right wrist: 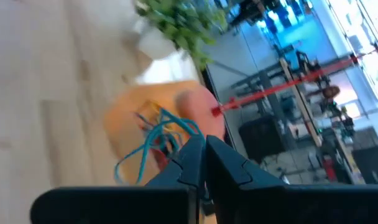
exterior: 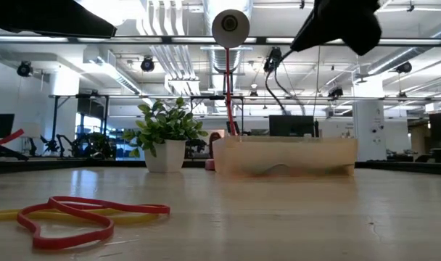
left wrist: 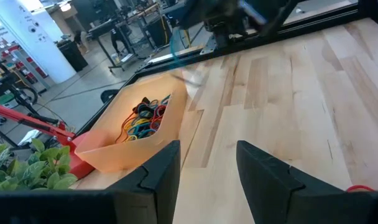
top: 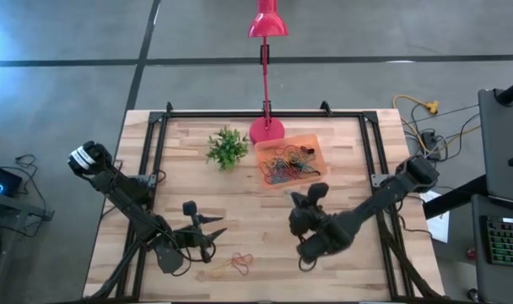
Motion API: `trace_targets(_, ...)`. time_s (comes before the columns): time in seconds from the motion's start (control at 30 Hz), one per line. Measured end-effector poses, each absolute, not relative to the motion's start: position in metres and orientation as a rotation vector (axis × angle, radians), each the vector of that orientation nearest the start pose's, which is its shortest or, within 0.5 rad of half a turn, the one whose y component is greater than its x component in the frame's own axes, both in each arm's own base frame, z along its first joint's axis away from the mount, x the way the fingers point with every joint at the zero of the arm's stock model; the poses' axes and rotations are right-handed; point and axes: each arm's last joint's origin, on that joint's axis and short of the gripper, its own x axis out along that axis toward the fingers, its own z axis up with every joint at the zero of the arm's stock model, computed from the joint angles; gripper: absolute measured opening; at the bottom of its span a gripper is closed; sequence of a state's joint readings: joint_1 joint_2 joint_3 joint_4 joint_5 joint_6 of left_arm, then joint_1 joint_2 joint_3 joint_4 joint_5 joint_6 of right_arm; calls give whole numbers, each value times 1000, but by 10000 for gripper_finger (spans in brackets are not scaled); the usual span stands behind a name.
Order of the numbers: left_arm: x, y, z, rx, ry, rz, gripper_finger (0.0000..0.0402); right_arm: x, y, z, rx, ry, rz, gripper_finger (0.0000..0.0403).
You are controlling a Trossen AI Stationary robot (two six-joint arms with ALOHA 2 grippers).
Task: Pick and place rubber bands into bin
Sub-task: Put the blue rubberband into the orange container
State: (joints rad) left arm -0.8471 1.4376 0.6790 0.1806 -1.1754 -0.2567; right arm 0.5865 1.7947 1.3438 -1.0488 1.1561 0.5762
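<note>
Your right gripper (right wrist: 203, 163) is clenched tight on a blue-green band (right wrist: 153, 144), which dangles in loose loops from the pinched fingertips. From above, that gripper (top: 311, 197) sits just off the near edge of the bin (top: 316, 145), its arm running back and down to its base at the table's right side, elbow bent near the right edge of the board. In the low view only the dark wrist shows, high above the bin (exterior: 336, 152).

Your left gripper (left wrist: 207, 162) is released: the two dark fingers stand apart with bare wood between them and nothing in them. From above you see it (top: 213, 228) low on the left half of the table (top: 349, 262), pointing right, its arm stretched back to a base at the left edge.

The bin is a shallow, see-through orange tray standing toward the far side of the table, just right of the plant (top: 227, 148) and touching or nearly touching the pink lamp base (top: 267, 130). Inside it lies a tangled heap of bands (left wrist: 142, 119) in red, yellow, blue and black, too knotted to count.

On the bare wood by your left gripper you have two loose bands: a red one (exterior: 72, 214) and a yellow one (exterior: 3, 214), overlapping each other near the table's front edge. Count so far: one bin, one plant, one lamp, two loose bands, one band in your right grip.
</note>
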Motion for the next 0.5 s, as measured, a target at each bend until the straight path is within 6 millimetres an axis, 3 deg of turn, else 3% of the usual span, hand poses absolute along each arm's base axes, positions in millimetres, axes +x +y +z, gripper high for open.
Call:
trace_targets(0.2, 199, -185, 197, 235, 270, 335, 141, 281, 120, 237, -561, 788, -779, 8)
trace_targets(0.5, 198, -183, 193, 229, 267, 332, 141, 245, 62, 245, -344, 753, -924, 8)
